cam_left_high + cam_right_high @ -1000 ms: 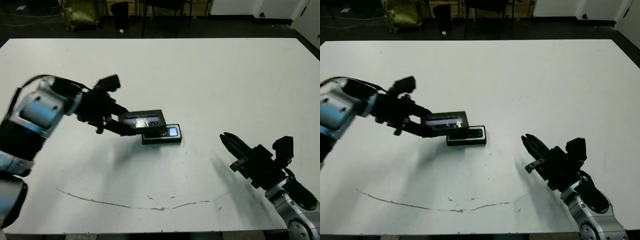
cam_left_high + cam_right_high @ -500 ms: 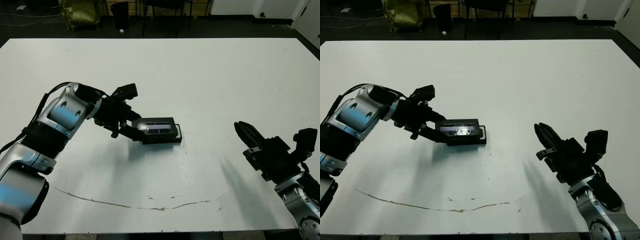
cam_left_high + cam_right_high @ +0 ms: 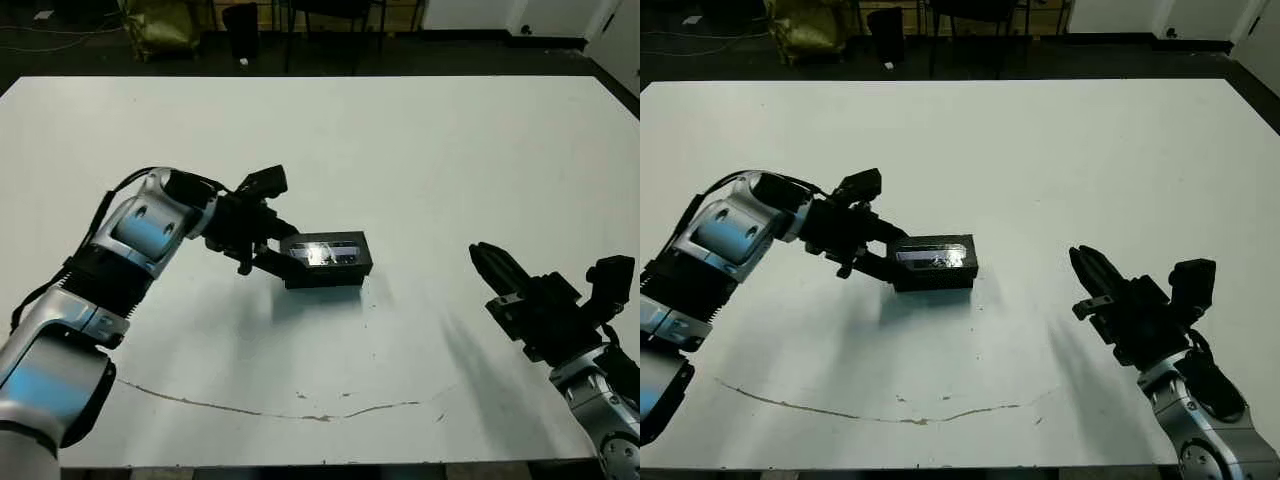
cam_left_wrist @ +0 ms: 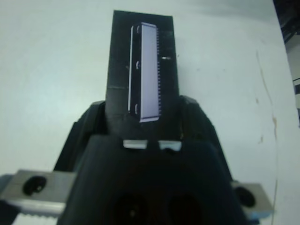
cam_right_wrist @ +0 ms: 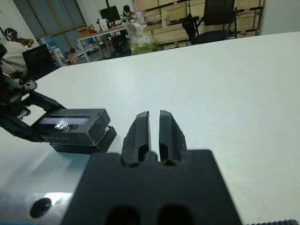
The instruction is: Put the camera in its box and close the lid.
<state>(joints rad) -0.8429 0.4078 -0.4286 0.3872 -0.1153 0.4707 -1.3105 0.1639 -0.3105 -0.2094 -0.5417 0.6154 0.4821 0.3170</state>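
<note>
My left gripper [image 3: 275, 252] is shut on the near end of the lid [image 3: 326, 250], a flat black panel with a glossy lilac strip [image 4: 147, 70]. The lid lies roughly level over the box [image 3: 322, 276], covering it from above; only the box's black side wall shows beneath [image 5: 86, 144]. The camera is hidden. My right gripper [image 3: 478, 253] hovers over the table's right side, well apart from the box, shut with nothing between its fingers [image 5: 139, 129].
A thin brownish scuff line [image 3: 300, 412] runs along the table [image 3: 450, 150] near its front edge. Beyond the far edge stand chairs, a bin and a yellow bag [image 3: 160, 25]. A person [image 5: 11, 49] sits at a desk past the table.
My left gripper has carried the lid rightward and down, from beside the box to squarely over it. The right arm drew back to the right early on, then stayed still.
</note>
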